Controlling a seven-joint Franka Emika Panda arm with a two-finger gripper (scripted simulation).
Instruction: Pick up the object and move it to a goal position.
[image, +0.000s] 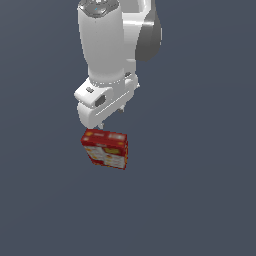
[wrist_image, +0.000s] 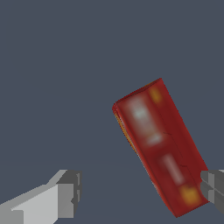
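The object is a small red carton (image: 105, 149) with white and yellow printed panels, standing on the dark floor. My gripper (image: 112, 118) hangs just above its top edge, pointing down. In the wrist view the carton's narrow red top face (wrist_image: 159, 144) lies at a slant to the line between the fingers. The gripper (wrist_image: 140, 187) is open, its fingers (wrist_image: 65, 192) spread wider than the carton is thick. One end of the carton lies close to the other finger (wrist_image: 214, 188); nothing is held.
A plain dark blue-grey floor (image: 200, 200) surrounds the carton on all sides. The white arm (image: 105, 45) rises straight above the carton. No other objects, edges or goal marker show.
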